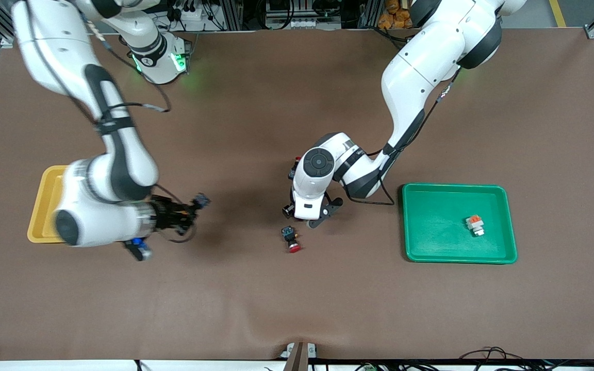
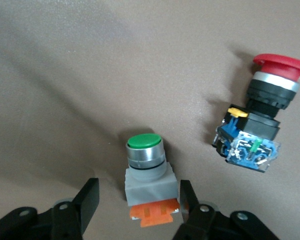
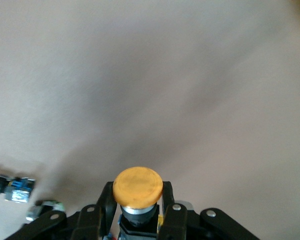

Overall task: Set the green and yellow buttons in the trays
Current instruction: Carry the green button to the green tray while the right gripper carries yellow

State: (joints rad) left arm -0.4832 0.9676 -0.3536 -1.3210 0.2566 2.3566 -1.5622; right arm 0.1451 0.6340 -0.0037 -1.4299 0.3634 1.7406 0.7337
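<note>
On the table, one view after another:

Front view, green tray [image 1: 503, 226]: toward the left arm's end, well apart from the left gripper [image 1: 304, 219]; one white-bodied green button [image 1: 475, 225] lies in it on its side.
Front view, yellow tray [image 1: 44, 201]: toward the right arm's end; the right arm covers much of it, so what it holds cannot be told.
Front view, left gripper: low over the middle of the table, its fingers hidden under the wrist.
Front view, red button [image 1: 292, 239]: on the table just beside the left gripper, nearer the front camera, red cap pointing toward that camera.
Front view, right gripper [image 1: 198, 202]: in the air over bare table near the yellow tray; the thing in it shows only as a small dark and blue shape.

Left wrist view, left gripper [image 2: 138, 202]: fingers on either side of a second green button [image 2: 149, 175], one finger touching its grey body, the other with a gap; a firm grip cannot be told.
Left wrist view, second green button: long axis pointing away from the gripper, green cap outward, orange block toward the palm.
Left wrist view, red button [image 2: 260, 120]: beside that gripper, lying on its side.

Right wrist view, right gripper [image 3: 138, 207]: clenched on a yellow button [image 3: 138, 190], cap pointing away from the palm; the body is mostly hidden.
Right wrist view, edge: two small blurred buttons on the table.
</note>
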